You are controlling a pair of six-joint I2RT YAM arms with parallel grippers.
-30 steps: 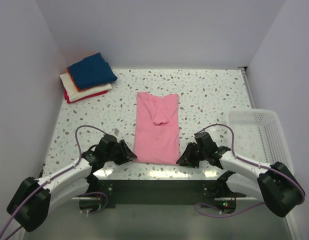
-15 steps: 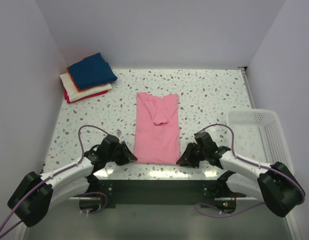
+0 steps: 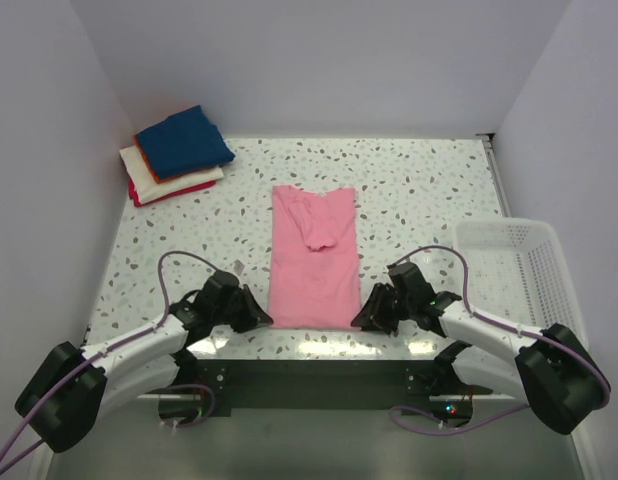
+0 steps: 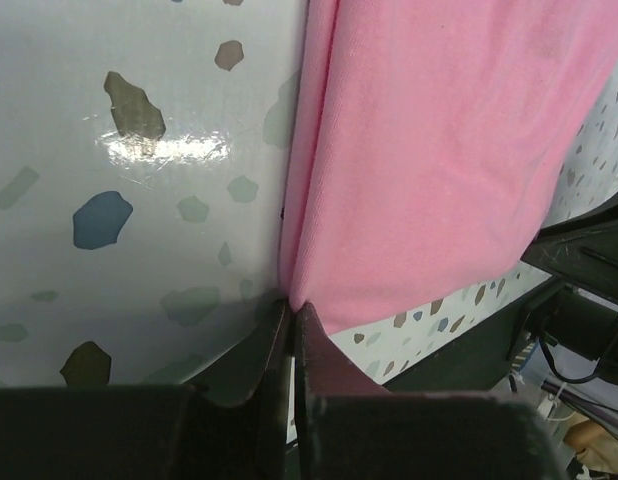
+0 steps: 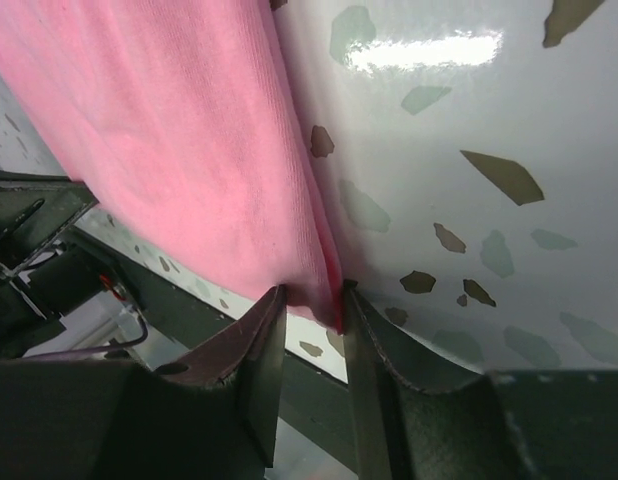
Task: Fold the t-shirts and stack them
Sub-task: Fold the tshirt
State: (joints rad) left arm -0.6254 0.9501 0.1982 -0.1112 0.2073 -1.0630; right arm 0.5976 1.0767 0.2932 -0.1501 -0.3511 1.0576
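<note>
Pink shirt [image 3: 312,260] lies flat on speckled worktop [image 3: 419,190], left fingers clamped on its near left hem corner and right fingers closing on its near right one, open surface either side of it, folded stack [image 3: 177,152] far-left of it, basket [image 3: 521,262] right of it.

The pink t-shirt [image 3: 312,258] lies flat on the speckled tabletop [image 3: 429,190] as a long narrow strip, neck end far and hem towards the arms. The left gripper [image 3: 263,318] meets the shirt's near left corner and the right gripper [image 3: 359,318] its near right corner, their fingers too dark to read. Beyond the shirt's far left corner, well apart, sits a stack of folded t-shirts [image 3: 177,155], navy over orange, white and red, and well to the shirt's right stands a white mesh basket [image 3: 501,226].
</note>
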